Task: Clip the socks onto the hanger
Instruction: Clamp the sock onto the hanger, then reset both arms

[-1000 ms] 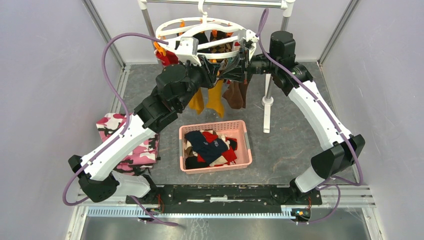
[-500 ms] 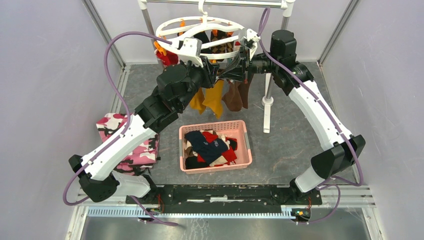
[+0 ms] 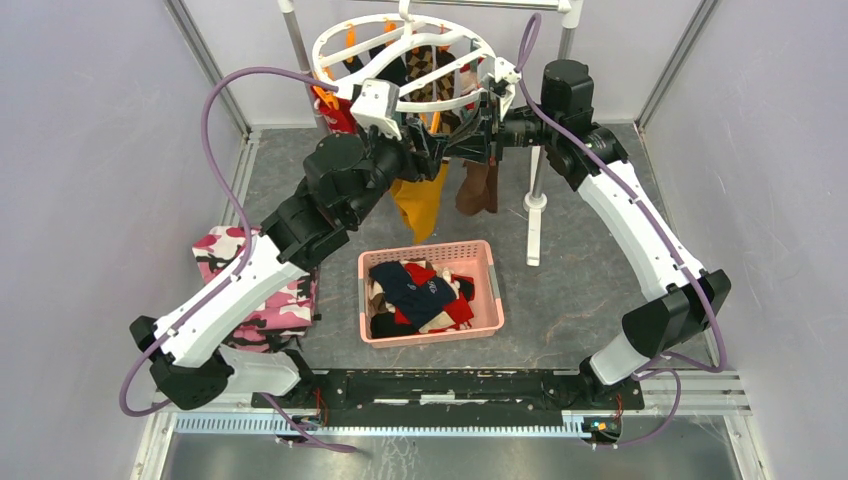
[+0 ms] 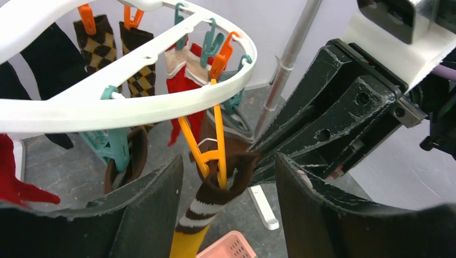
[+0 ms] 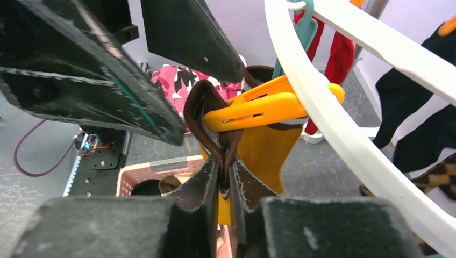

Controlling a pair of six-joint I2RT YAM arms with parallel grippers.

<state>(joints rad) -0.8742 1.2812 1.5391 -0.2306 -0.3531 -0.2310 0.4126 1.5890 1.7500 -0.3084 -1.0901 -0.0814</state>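
Two tools meet under the near rim of the white round hanger (image 4: 80, 107), which hangs from the metal pole rack (image 3: 538, 190) at the far side of the grey tabletop (image 3: 600, 300) and sits tilted, its near edge lower. The right tool (image 5: 225, 172) is pinched closed on the brown cuff of a mustard sock (image 5: 263, 150), holding the doubled cuff edge up against an orange clip (image 5: 258, 107) that dangles from the outer ring. The cuff loops over the clip's tip, but whether the clip has bitten onto it cannot be told. The left tool (image 4: 227, 161) is spread wide, one finger on each side of that clip and cuff, touching neither. The sock's yellow foot hangs straight down above the far end of a pink basket (image 3: 440, 250). Several socks are already pegged around the rings, among them brown-tan argyle socks (image 4: 97, 40) and a red sock (image 4: 180, 86). The basket stands between the two arms and holds a heap of loose socks (image 3: 415, 285) in navy, red and black. A pink camouflage cloth (image 3: 222, 245) lies left of the basket, partly under the left arm.
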